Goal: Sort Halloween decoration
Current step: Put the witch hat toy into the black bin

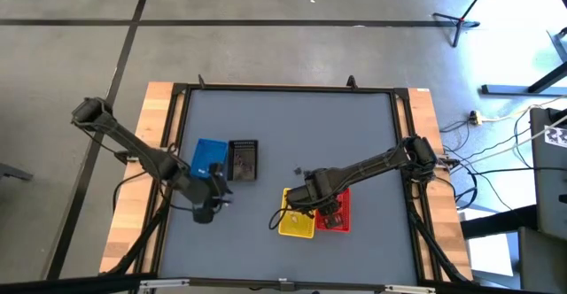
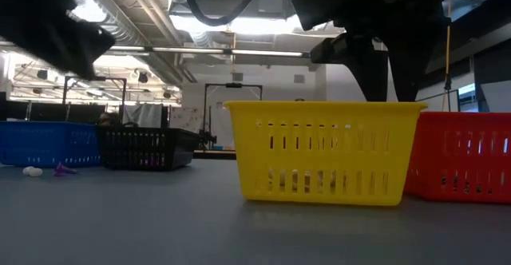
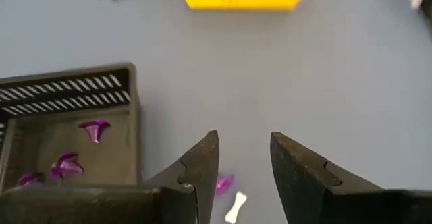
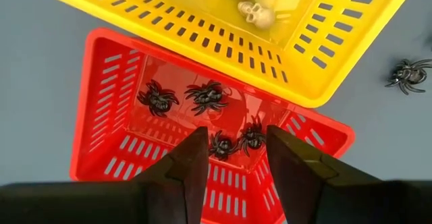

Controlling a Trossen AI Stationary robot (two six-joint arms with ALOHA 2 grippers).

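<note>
**Robot Arms Sorting Halloween Trinkets**

The left gripper (image 3: 244, 177), jaws parted and empty, is hovering over a purple trinket (image 3: 224, 183) and white bone (image 3: 235, 207) beside the black basket (image 3: 128, 99). The right gripper (image 4: 236, 163), apparently empty, is hanging over the red basket (image 4: 108, 102); a spider (image 4: 407, 73) awaits collection.

Left arm: enters from the table's left edge, reaching toward the table's left-centre.
Left gripper (image 3: 244, 177): fingers parted, nothing between them, pointing down at the table surface.
Right arm: enters from the right edge, stretched leftward toward table centre.
Right gripper (image 4: 236, 163): fingers parted, empty, aimed downward.
</note>
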